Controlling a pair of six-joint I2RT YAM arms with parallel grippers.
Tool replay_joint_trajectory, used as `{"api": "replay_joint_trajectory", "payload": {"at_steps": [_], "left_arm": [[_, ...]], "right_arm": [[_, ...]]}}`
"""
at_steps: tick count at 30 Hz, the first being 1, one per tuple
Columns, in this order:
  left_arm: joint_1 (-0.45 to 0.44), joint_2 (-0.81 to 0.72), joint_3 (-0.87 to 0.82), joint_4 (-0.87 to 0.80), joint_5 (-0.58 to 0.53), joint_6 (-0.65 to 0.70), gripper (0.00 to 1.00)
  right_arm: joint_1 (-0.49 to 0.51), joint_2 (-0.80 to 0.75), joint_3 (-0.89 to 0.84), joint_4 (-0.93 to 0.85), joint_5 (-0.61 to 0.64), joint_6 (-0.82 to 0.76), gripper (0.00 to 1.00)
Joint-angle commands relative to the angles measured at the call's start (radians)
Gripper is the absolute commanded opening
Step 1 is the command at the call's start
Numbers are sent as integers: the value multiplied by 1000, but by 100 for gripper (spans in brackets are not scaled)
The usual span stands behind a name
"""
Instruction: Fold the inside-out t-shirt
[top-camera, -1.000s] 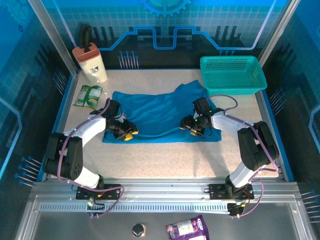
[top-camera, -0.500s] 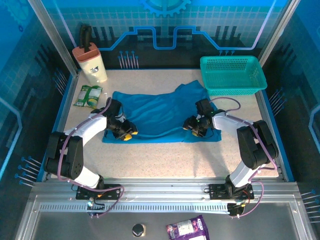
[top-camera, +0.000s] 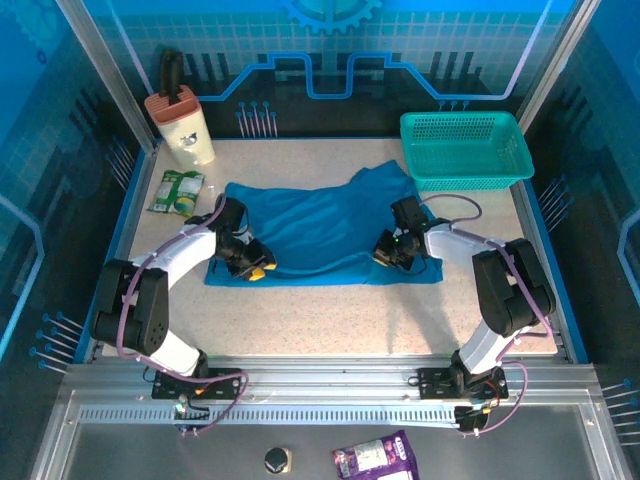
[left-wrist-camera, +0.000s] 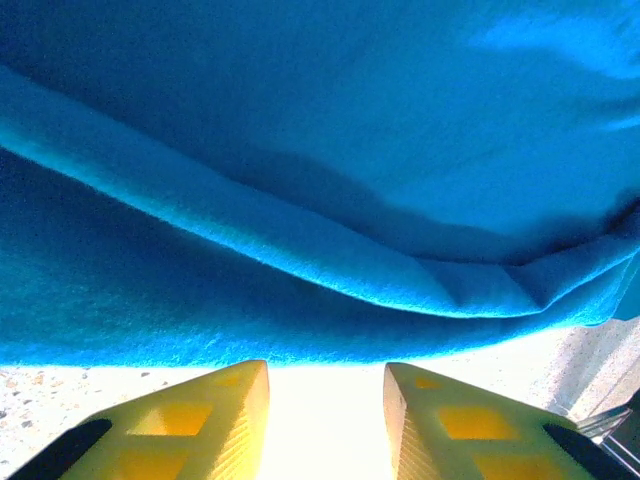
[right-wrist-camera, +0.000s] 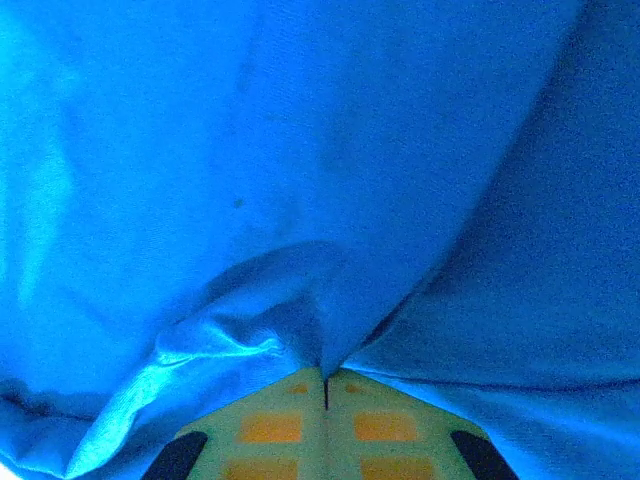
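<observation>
The inside-out t-shirt (top-camera: 315, 225) lies spread and wrinkled across the middle of the table, plain blue. My left gripper (top-camera: 255, 268) rests low at the shirt's near left hem. In the left wrist view its yellow fingers (left-wrist-camera: 230, 410) stand apart over bare table, and the left gripper (left-wrist-camera: 326, 372) is open with the shirt's hem (left-wrist-camera: 300, 330) just ahead of the tips. My right gripper (top-camera: 386, 256) sits on the shirt's near right part. Seen from the right wrist, the right gripper (right-wrist-camera: 325, 375) is shut on a pinched fold of the blue cloth (right-wrist-camera: 300, 150).
A teal mesh basket (top-camera: 465, 150) stands at the back right, touching the shirt's far corner. A beige holder with a black handle (top-camera: 183, 125) and a green packet (top-camera: 178, 192) lie at the back left. Bare table (top-camera: 330, 320) runs along the near side.
The right gripper has slid a little to the right on the shirt and its jaws have shut on a fold of cloth. The left gripper has stayed put.
</observation>
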Motion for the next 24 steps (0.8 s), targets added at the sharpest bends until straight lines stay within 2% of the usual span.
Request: {"api": "replay_joint_trajectory", "payload": {"at_steps": [1,13,20,24], "left_arm": [[-10,14,25,-33,-7,23,36],[-10,14,19,-39,-19,34,35],[-10,12,-4,-24,-20,21,35],[-10,6,-8,-29,-24,24,35]], "right_arm": [[-11,5,72,-27,22,-32,0],[-11,214,335,-110,-8,-149,0],[-11,314,472,-182,22,-241,2],[-11,367,540,-208,-13,-285,2]]}}
